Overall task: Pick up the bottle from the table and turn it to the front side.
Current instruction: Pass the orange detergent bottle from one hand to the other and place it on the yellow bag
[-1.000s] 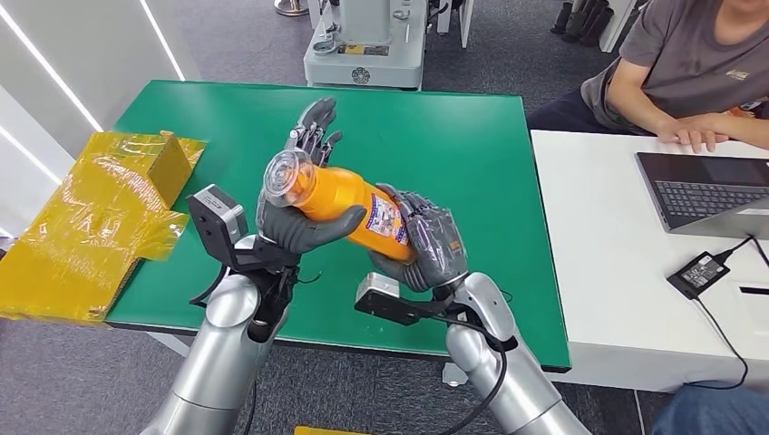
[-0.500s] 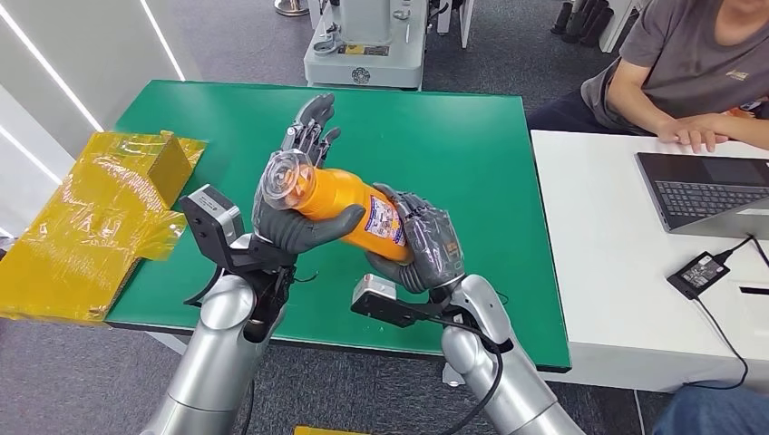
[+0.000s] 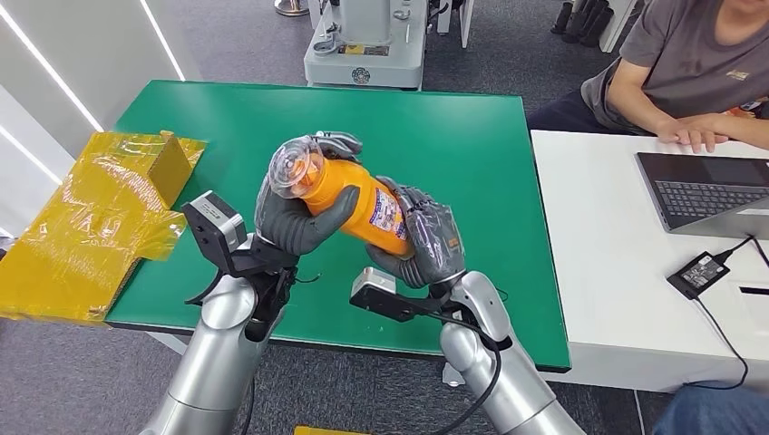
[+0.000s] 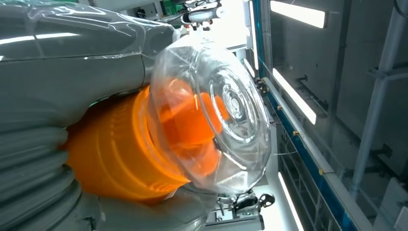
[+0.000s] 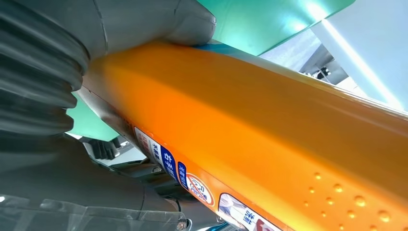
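Head view: the orange bottle (image 3: pixel 349 204) is being held in the air above the green tabletop (image 3: pixel 453 145), clear of its surface, with both hands closed on it. Its long axis is running from about 10 o'clock, where the clear domed cap (image 3: pixel 295 170) is pointing, down to about 4 o'clock, where the base is sitting. The left hand (image 3: pixel 295 213) is wrapping the neck end just behind the cap, fingers curled over the top and thumb lying across the orange body. The right hand (image 3: pixel 426 240) is cupping the base end at 4 o'clock, fingers folded beside the printed label (image 3: pixel 388 216). Each hand is thus gripping one end of the axis, so neither is the nearer. Judged from this hold, turning the label to the front is calling for a roll about this long axis, with one hand likely easing its grip while the other is twisting.
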Action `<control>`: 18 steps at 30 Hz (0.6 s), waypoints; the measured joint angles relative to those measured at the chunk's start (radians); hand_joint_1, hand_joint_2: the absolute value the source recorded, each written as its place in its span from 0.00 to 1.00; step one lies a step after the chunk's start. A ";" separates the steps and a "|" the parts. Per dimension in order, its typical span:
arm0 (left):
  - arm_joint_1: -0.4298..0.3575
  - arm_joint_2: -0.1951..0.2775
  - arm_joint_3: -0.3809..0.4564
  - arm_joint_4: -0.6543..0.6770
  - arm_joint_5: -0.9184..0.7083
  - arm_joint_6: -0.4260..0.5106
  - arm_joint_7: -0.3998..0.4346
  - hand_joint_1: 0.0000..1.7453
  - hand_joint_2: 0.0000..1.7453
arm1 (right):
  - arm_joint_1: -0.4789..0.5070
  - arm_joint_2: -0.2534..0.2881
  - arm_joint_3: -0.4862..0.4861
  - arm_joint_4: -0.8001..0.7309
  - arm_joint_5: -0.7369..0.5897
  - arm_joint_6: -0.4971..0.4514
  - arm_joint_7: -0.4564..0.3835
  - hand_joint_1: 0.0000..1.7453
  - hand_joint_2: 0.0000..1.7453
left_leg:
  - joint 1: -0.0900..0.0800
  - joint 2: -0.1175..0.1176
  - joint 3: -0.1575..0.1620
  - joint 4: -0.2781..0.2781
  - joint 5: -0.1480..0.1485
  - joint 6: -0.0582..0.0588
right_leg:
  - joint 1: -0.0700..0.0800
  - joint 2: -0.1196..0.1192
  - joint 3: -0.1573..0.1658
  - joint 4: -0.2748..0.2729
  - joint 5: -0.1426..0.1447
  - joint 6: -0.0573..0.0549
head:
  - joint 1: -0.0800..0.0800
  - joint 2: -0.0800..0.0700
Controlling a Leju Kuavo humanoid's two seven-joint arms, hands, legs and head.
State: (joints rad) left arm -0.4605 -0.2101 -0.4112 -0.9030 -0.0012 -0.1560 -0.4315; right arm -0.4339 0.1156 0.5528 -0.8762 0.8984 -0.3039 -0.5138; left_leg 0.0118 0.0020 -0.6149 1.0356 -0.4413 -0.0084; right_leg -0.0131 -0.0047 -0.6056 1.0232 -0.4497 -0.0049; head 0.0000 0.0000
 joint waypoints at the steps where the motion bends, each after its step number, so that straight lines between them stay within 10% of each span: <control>1: 0.000 0.000 0.000 0.000 0.000 0.000 0.000 1.00 1.00 | 0.000 0.000 0.000 0.000 0.000 0.001 0.000 1.00 1.00 | 0.000 0.000 0.000 0.000 0.000 0.000 | 0.000 0.000 0.000 0.000 0.000 0.000 | 0.000 0.000; 16: 0.000 -0.008 0.000 0.000 -0.003 0.003 -0.008 1.00 1.00 | -0.010 0.005 0.000 0.024 -0.004 -0.016 -0.003 0.97 1.00 | 0.000 0.000 0.000 0.000 0.000 0.000 | 0.000 0.000 0.000 0.000 0.000 0.000 | 0.000 0.000; 18: 0.001 -0.008 0.000 0.000 -0.004 0.004 -0.009 1.00 1.00 | -0.010 0.005 -0.001 0.023 -0.005 -0.021 -0.003 0.56 1.00 | 0.000 0.000 0.000 0.000 0.000 0.000 | 0.000 0.000 0.000 0.000 0.000 0.000 | 0.000 0.000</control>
State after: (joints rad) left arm -0.4599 -0.2178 -0.4112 -0.9030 -0.0047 -0.1525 -0.4402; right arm -0.4440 0.1205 0.5522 -0.8533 0.8931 -0.3250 -0.5166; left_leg 0.0118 0.0019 -0.6149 1.0356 -0.4413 -0.0084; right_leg -0.0132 -0.0048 -0.6056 1.0232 -0.4497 -0.0049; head 0.0000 0.0000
